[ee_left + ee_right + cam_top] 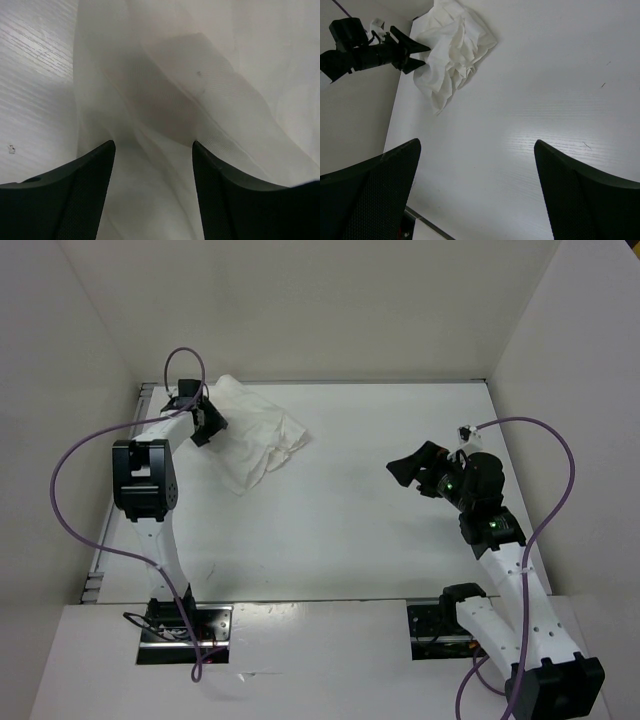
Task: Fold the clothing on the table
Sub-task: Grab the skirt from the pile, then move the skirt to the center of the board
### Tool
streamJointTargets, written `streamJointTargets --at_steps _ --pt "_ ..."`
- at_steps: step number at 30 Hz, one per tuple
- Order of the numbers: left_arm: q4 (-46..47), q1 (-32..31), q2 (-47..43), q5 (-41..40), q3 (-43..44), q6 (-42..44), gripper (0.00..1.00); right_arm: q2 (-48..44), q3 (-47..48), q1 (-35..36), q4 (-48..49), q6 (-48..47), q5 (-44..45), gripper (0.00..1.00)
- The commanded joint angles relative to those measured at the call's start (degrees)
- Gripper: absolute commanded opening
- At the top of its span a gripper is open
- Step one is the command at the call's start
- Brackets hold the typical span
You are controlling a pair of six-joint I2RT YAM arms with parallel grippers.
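Left jaws wide astride the clothing (210,85), gripping nothing, right jaws wide, empty, straddle clear only in my left wrist view, left arm (150,490) stretched far-left, right arm (485,515) bent over counter (340,530).

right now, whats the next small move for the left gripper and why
Probably close the left gripper on the clothing: its jaws stand open over a crumpled fold, pinching nothing yet; the right gripper hangs open far off.
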Motion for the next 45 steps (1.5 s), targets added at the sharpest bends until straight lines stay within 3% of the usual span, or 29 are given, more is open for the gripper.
streamJointTargets --at_steps 1,2,3,4,6,7,8,13,16,20,25,34,38,42,45 --pt "1.68 -0.08 1.27 1.3 1.97 -1.84 0.67 -0.07 0.13 0.45 1.15 -0.24 0.61 0.99" --pt "2.55 -0.08 1.27 2.34 1.45 -1.84 0.6 -0.07 0.13 0.45 1.15 -0.24 0.61 0.99" --pt "3.43 -0.08 1.27 3.05 1.44 -1.84 0.33 -0.07 0.13 0.45 1.15 -0.24 0.61 0.99" --pt "3.43 -0.08 1.27 4.1 1.44 -1.84 0.2 0.46 0.13 0.45 1.15 -0.24 0.61 0.99" --pt "6.24 -0.6 0.49 9.45 0.22 0.86 0.02 0.46 0.13 0.45 1.15 -0.24 1.14 0.99" --pt "6.94 -1.74 -1.09 11.64 0.21 2.54 0.0 0.46 0.13 0.45 1.15 -0.24 1.14 0.99" --pt "9.04 -3.58 -2.15 17.84 -0.57 6.99 0.0 0.46 0.13 0.45 1.15 -0.24 1.14 0.99" --pt "7.41 -11.22 -14.16 32.9 -4.0 17.47 0.0 1.69 0.13 0.45 1.15 -0.24 1.14 0.99" --pt "4.86 -15.18 -22.51 38.19 -4.8 19.86 0.0 3.27 0.13 0.45 1.68 -0.24 -0.08 0.99" --pt "3.0 -15.73 -32.89 39.53 -9.44 19.34 0.0 5.64 -0.39 0.45 2.73 -0.24 -1.14 0.99" --pt "3.0 -14.32 -36.44 39.0 -10.68 18.29 0.0 7.14 -0.39 -0.08 3.78 -0.24 -2.46 0.99" --pt "-0.43 -13.79 -35.21 43.03 2.22 20.74 0.0 8.9 0.13 -0.7 3.79 -0.24 -3.52 0.99" --pt "-3.94 -13.79 -36.68 52.33 8.47 23.91 0.0 8.28 0.13 -0.7 3.79 -0.24 -3.52 0.99" --pt "-4.48 -13.79 -41.26 58.68 10.5 25.85 0.0 7.15 0.13 -0.7 3.79 -0.24 -3.52 0.99" --pt "-2.82 -13.79 -46.35 57.82 7.97 25.85 0.03 6.09 0.13 -0.7 4.31 -0.24 -4.04 0.99"
